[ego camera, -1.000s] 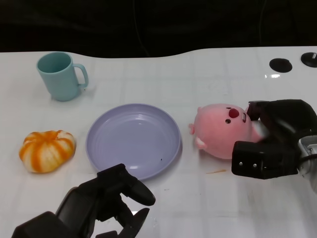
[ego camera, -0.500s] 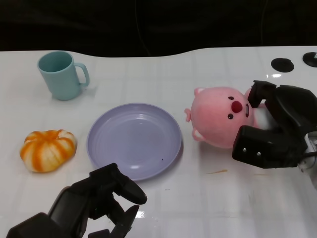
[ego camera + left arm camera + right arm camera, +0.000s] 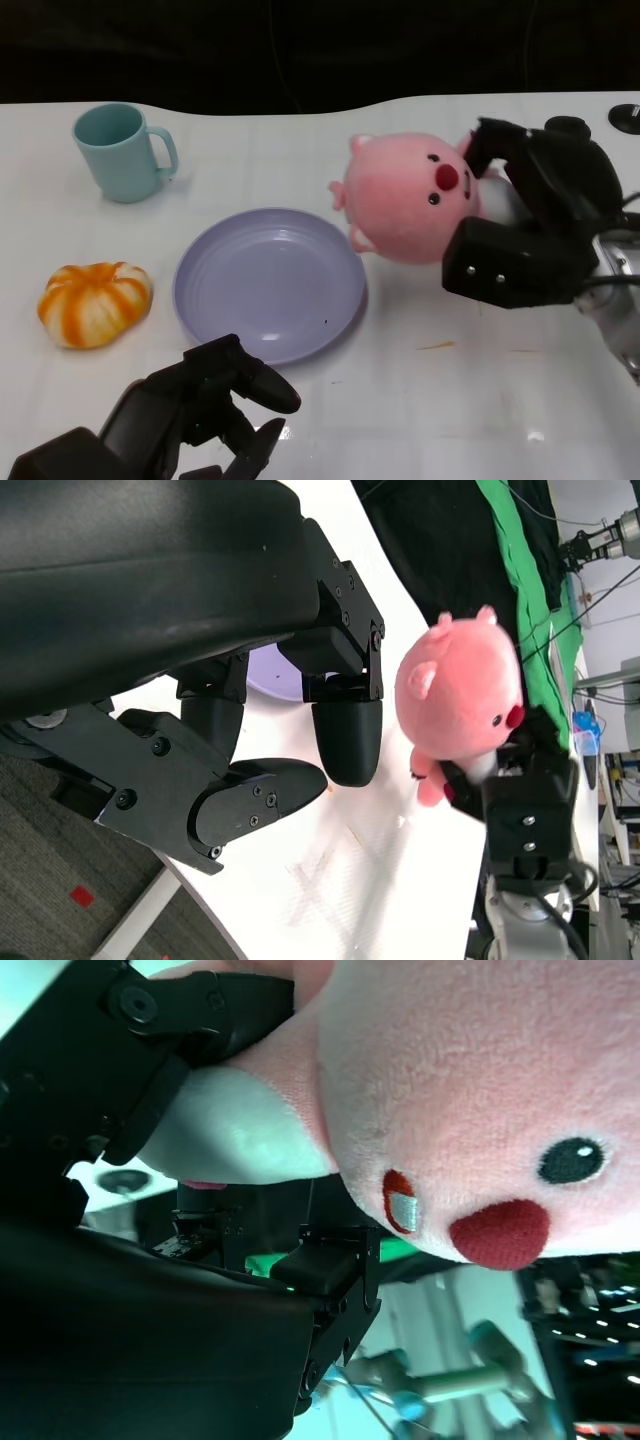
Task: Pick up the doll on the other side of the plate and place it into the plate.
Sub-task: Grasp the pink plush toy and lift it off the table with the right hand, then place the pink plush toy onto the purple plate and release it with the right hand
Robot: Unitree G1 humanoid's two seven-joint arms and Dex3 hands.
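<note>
Black fingers of the right hand (image 3: 525, 235) are wrapped around the pink doll (image 3: 405, 197). Within the last second the doll has come up off the table and moved left — it now hangs by the lilac plate's (image 3: 215, 310) far right rim, not yet over the middle. The left hand (image 3: 215, 405) waits near the front edge, fingers loosely curled, holding nothing. Next, judging by this: carry over, then release.

left hand (image 3: 300, 730) empty, fingers apart; right hand (image 3: 525, 810) gripping doll (image 3: 460, 695) (pink)
</note>
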